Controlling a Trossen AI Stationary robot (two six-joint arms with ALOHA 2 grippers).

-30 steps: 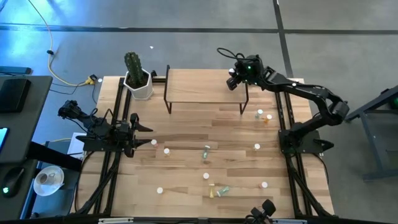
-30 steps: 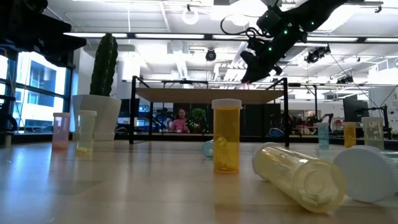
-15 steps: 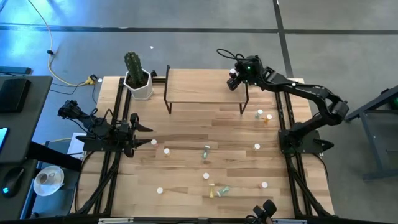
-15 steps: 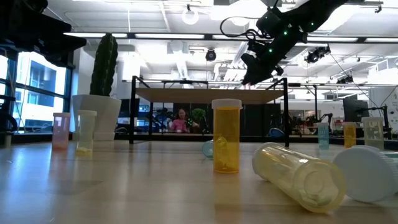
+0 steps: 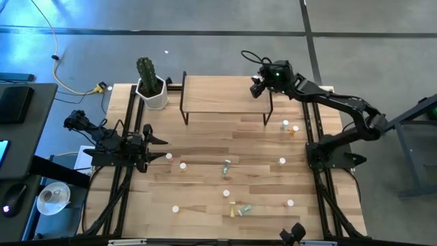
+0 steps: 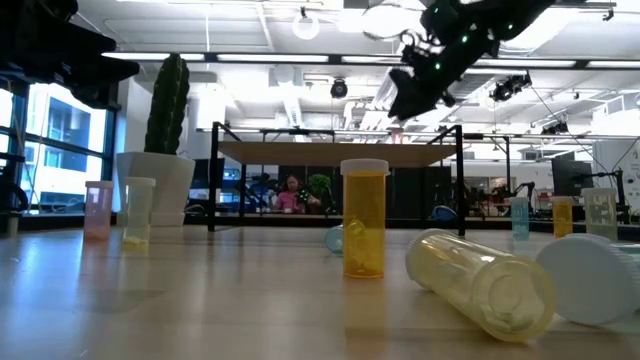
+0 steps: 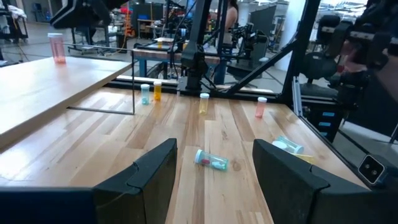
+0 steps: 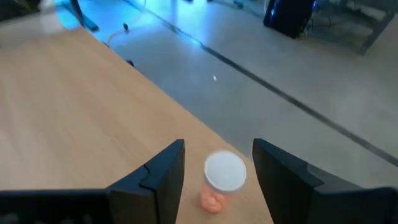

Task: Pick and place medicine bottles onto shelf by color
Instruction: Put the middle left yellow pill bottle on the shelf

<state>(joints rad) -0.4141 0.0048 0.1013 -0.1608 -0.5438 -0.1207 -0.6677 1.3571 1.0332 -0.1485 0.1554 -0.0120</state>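
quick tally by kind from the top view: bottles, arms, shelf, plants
bottles: about 12, tiny and hard to count
arms: 2
shelf: 1
cactus: 1
total: about 16

Pale matt wood shelf [image 5: 225, 94] (thin black metal legs), translucent plastic medicine bottles [image 6: 364, 218], smooth caps

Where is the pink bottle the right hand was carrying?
The pink bottle stands upright on the shelf, near its right end by an edge, below the open right hand.
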